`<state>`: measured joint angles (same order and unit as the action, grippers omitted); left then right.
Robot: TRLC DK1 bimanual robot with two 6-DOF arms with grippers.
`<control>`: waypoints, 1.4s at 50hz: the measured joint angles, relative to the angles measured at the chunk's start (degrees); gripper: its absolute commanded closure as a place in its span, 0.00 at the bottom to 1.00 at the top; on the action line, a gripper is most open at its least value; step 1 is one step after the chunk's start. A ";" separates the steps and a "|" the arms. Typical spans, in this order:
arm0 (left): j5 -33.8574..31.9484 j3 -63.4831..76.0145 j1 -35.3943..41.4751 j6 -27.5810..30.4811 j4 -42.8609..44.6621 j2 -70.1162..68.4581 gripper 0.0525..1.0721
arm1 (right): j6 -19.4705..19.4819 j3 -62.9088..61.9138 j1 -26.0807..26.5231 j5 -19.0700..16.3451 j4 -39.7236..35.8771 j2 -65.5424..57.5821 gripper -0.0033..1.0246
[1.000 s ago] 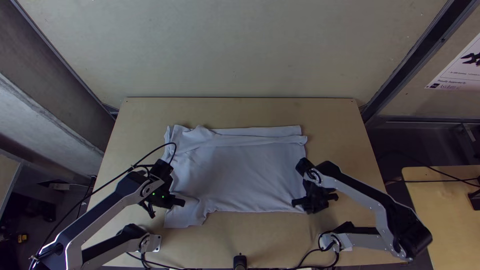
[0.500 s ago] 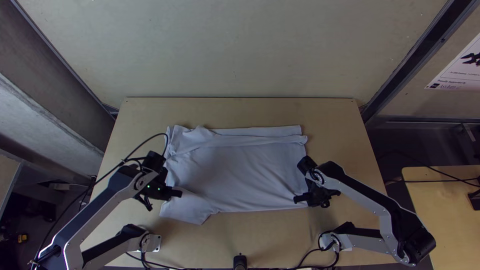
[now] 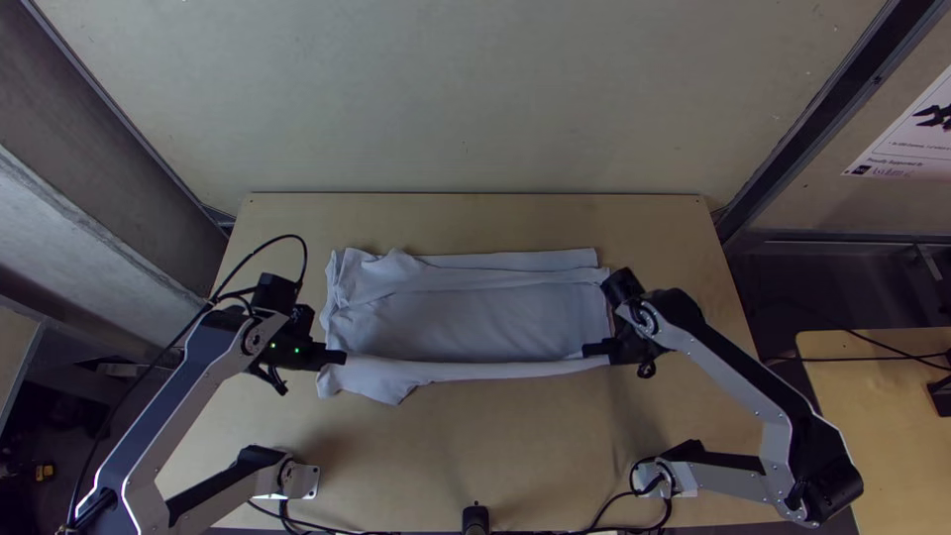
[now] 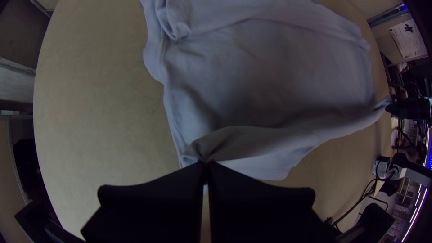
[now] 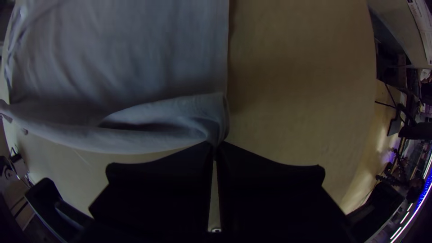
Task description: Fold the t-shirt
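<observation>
The pale t-shirt lies across the middle of the table, its far side folded over in a band and its near edge lifted into a roll. At that edge's left end is my left gripper; at the right end is my right gripper. The left wrist view has the left gripper shut on a gathered bit of the shirt. Likewise, in the right wrist view, the right gripper pinches the shirt's corner. A flap of cloth hangs below the roll near the left gripper.
Bare wooden table stretches between the shirt and the arms' bases. A small black device stands at the near edge, with cables beside it. To the right is another wooden table.
Both grippers have moved up the picture, the left one also leftward, bringing the shirt's near edge with them. That edge now stands raised in a roll over the rest.
</observation>
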<state>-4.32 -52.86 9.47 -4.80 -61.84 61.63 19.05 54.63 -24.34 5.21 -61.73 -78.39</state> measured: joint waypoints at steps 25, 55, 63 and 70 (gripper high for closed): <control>-0.20 -16.09 -5.09 6.34 2.67 14.19 0.97 | 0.00 15.67 1.66 1.51 -0.02 -11.76 0.97; -0.20 -28.96 -6.12 8.52 3.45 28.44 0.97 | -0.04 34.32 5.11 2.58 0.00 -26.67 0.97; -0.20 -32.06 -5.16 9.03 4.70 31.91 0.97 | -0.09 37.59 6.16 2.78 0.00 -30.56 0.97; -0.26 -34.64 -5.03 10.05 6.64 35.28 0.97 | -0.11 39.69 6.62 2.95 -0.02 -33.16 0.97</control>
<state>-4.58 -87.50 4.45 5.26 -55.20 96.90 18.94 94.32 -17.72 8.16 -61.76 -111.55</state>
